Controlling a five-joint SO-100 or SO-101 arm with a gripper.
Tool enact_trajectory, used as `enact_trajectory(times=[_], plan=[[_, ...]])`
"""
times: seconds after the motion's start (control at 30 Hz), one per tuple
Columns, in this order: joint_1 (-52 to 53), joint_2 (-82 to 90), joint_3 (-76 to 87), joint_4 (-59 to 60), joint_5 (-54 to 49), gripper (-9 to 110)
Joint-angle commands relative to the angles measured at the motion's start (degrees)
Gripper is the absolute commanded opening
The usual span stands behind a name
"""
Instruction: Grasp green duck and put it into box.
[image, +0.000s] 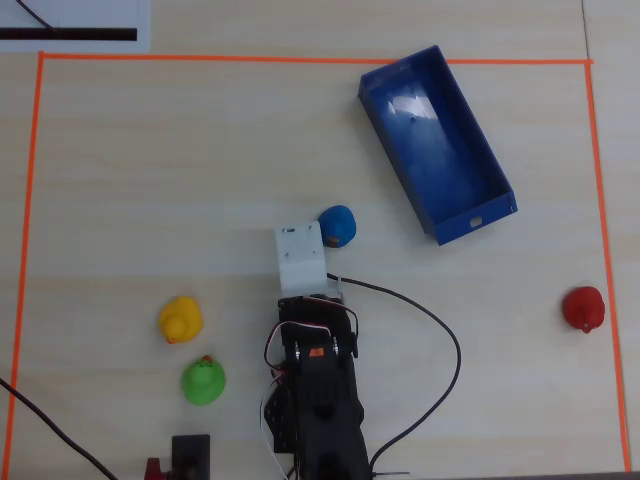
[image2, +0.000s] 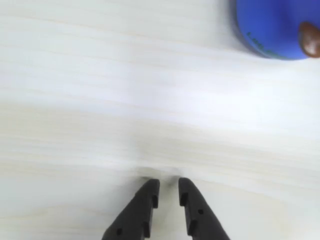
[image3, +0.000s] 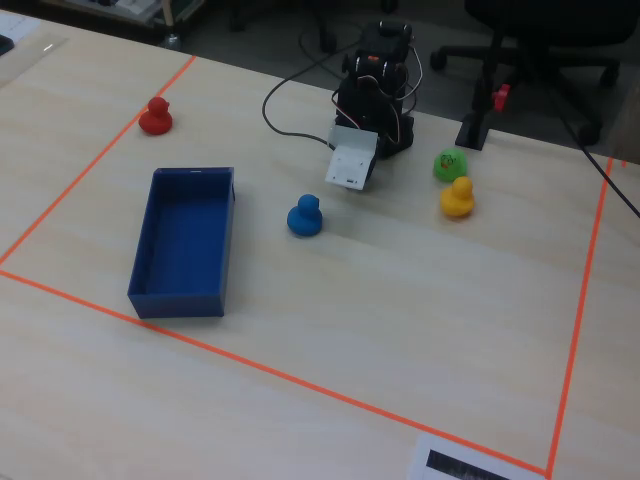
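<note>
The green duck (image: 203, 381) (image3: 449, 163) stands on the table beside the arm's base, to its left in the overhead view, with its orange-red beak up. It is out of the wrist view. The box (image: 475, 218) (image3: 178, 300) is a dark blue open tray lying at an angle, far from the duck, and holds nothing. My gripper (image2: 168, 182) hangs over bare wood with only a narrow gap between its black fingers (image2: 146, 205) and nothing held. In the overhead view the white wrist housing (image: 300, 255) covers it.
A blue duck (image: 338, 225) (image2: 275, 25) (image3: 304, 217) sits just ahead of the gripper. The yellow duck (image: 180, 319) (image3: 457, 198) stands close to the green one. A red duck (image: 584, 308) (image3: 155, 116) is near the tape border (image: 38, 200). A black cable (image: 445, 335) loops beside the arm.
</note>
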Motion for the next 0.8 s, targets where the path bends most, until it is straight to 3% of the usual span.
enact_trajectory(times=[0.0, 0.77], plan=[[-0.44, 0.00, 0.44, 0.53, -0.18, 2], [1.93, 0.09, 0.44, 0.44, -0.18, 1]])
